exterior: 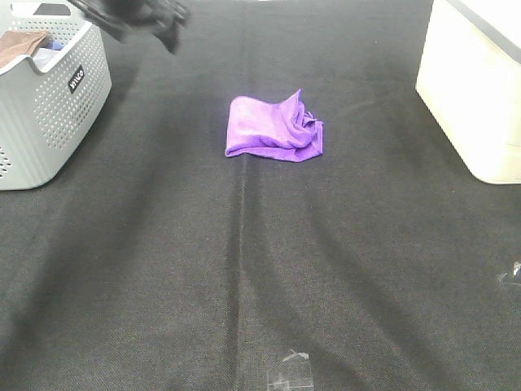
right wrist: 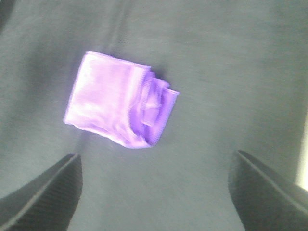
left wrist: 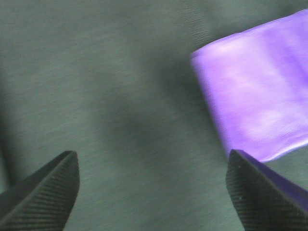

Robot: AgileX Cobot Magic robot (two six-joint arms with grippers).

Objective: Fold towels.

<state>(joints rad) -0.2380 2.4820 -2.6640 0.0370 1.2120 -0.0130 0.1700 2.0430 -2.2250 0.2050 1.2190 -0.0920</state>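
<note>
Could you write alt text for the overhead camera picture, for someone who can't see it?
A small purple towel, loosely folded with one side bunched up, lies alone near the middle of a dark cloth-covered table. A grey perforated laundry basket holding fabric sits at the left edge, a cream box at the right, and a blurred black robot arm shows at the top left.

Even light, blurred wrist views
</note>
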